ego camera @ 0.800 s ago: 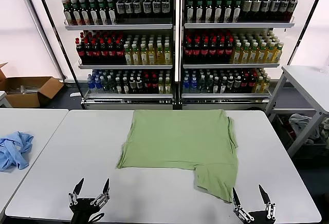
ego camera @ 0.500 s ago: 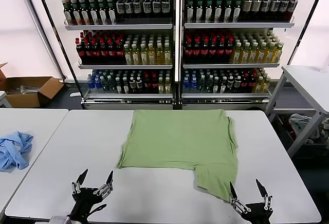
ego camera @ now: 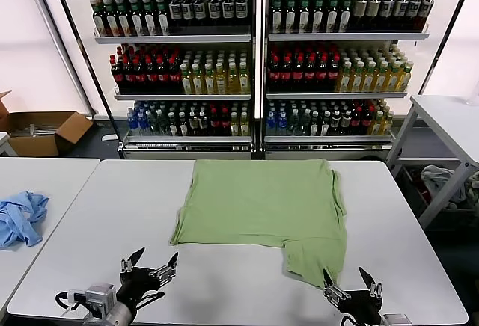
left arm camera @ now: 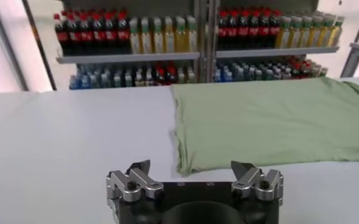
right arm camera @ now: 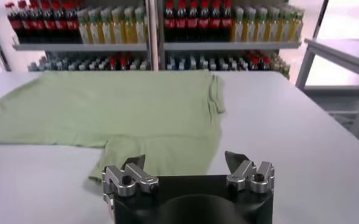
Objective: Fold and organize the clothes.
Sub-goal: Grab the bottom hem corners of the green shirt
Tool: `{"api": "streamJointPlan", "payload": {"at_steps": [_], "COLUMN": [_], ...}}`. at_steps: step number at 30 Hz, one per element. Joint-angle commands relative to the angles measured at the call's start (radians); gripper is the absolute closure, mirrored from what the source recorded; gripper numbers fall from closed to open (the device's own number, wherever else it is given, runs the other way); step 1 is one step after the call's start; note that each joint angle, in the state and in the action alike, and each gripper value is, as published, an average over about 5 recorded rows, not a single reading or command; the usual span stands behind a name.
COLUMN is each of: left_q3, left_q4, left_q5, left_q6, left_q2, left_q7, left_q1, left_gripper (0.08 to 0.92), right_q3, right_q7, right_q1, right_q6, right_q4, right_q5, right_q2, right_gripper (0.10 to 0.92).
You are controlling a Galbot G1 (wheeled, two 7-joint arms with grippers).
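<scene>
Drink shelves [ego camera: 258, 57] behind, T-shirt [ego camera: 266, 206] half-spread on the table [ego camera: 90, 214], both grippers, left [ego camera: 153, 264] and right [ego camera: 349, 283], gaping empty, risk of snagging one layer only.

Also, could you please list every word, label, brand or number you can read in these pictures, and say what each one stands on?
No text can be read anywhere.
Bottles on the shelves: they carry labels, but the lettering is too small to read.
Green T-shirt: no print or writing shows on the side facing up.
Cardboard box: no legible marking.
White table: no sign or number.
</scene>
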Motion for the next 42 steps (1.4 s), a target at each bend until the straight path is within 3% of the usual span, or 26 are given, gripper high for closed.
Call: {"api": "streamJointPlan", "payload": {"at_steps": [1, 17, 29, 42], "left_q3": [0.053, 0.130, 0.135, 0.147], "left_q4": [0.080, 0.312, 0.341, 0.353], "left_q5": [-0.044, -0.055, -0.059, -0.056], "left_q6": [0.074, 0.033, 0.017, 0.006], "left_q2": [0.001, -0.036, -0.036, -0.039], "left_q7": [0.036, 0.041, 0.054, 0.069], "left_q1": [-0.134, -0.319, -0.324, -0.320], "left_gripper": [0.177, 0.177, 0.180, 0.412], "right_q3": [-0.012, -0.017, -0.032, -0.040], "right_q7": [0.024, 0.000, -0.013, -0.035], "right_q1": [0.033, 0.027, 0.043, 0.060], "right_q6": [-0.099, -0.077, -0.075, -0.046], "right_q4": [0.015, -0.012, -0.039, -0.081], "right_q5": [0.040, 0.013, 0.011, -0.005], "right_q2": [-0.002, 0.021, 0.027, 0.027], "right_gripper": [0.203, 0.203, 0.203, 0.318]}}
